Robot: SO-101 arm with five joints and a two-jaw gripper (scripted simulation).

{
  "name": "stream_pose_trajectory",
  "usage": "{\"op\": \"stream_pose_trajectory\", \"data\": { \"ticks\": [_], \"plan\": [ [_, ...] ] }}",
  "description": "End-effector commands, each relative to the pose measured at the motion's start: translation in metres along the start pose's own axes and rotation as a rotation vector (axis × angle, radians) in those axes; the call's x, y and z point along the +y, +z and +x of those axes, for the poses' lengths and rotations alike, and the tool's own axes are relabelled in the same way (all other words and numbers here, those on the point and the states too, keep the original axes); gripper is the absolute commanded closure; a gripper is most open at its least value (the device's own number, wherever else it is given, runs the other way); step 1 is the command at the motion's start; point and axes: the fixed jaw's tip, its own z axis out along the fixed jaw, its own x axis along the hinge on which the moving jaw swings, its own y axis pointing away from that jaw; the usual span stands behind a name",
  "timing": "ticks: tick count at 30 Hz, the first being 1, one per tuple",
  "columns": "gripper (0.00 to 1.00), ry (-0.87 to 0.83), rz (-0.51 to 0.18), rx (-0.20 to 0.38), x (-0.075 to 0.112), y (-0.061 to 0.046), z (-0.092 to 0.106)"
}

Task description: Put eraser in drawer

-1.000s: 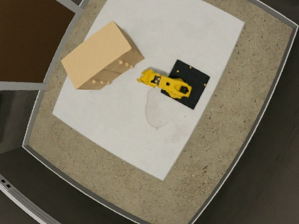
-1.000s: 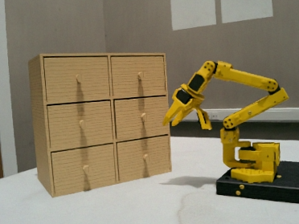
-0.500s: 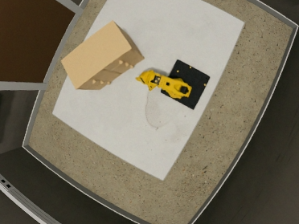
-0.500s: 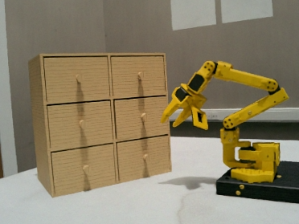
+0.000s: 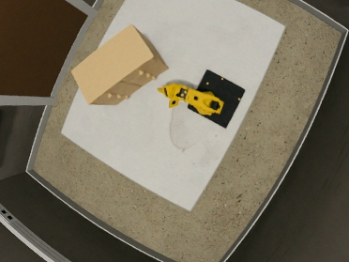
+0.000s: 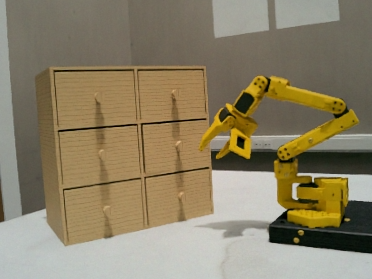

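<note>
A light wooden cabinet (image 5: 113,64) (image 6: 130,146) with six small drawers in two columns stands on the white mat (image 5: 202,29). All six drawers look shut, each with a small knob. No eraser shows in either view. My yellow gripper (image 5: 165,98) (image 6: 212,150) hangs in the air just right of the cabinet, level with the middle right drawer (image 6: 175,147) and a little apart from its front. Its jaws stand wide apart with nothing between them.
The arm's black base (image 5: 231,89) (image 6: 320,237) sits on the mat to the right of the cabinet. The mat lies on a sandy table (image 5: 295,123) with a raised grey rim. A faint curved mark (image 5: 175,132) shows on the mat in front of the base.
</note>
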Motion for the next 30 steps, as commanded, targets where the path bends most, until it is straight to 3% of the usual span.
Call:
{"op": "stream_pose_trajectory", "data": {
  "ticks": [1, 30],
  "plan": [
    [0.79, 0.111, 0.022, 0.022, -0.0031, -0.0024, 0.0038],
    [0.79, 0.736, 0.026, 0.026, -0.0032, -0.0023, 0.0019]
  ]
}}
